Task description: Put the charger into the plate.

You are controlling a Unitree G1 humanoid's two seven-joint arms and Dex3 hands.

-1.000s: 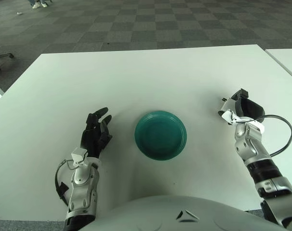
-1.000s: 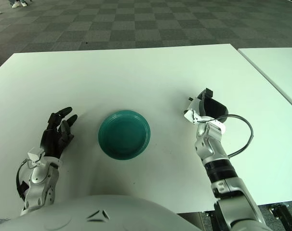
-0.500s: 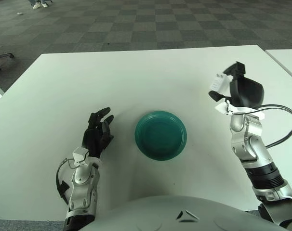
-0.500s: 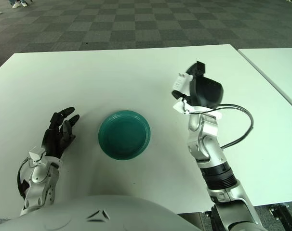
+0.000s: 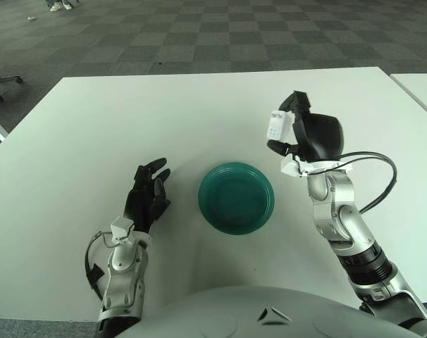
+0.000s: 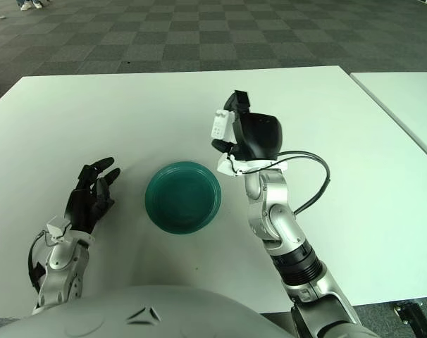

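A small white charger [image 5: 276,125] is held in my right hand [image 5: 298,130], raised above the table just right of the plate's far rim; it also shows in the right eye view [image 6: 220,127]. The fingers are curled around it. A round teal plate [image 5: 235,198] lies empty on the white table [image 5: 199,120] in front of me. My left hand [image 5: 147,195] rests on the table left of the plate, fingers spread and holding nothing.
A black cable [image 5: 382,176] loops from my right wrist over the table. A second white table [image 5: 421,88] stands at the far right. The floor beyond is dark checkered carpet [image 5: 199,35].
My right hand lifted the charger off the table at the right and carried it up and leftward, close to the plate. The left hand has barely moved.
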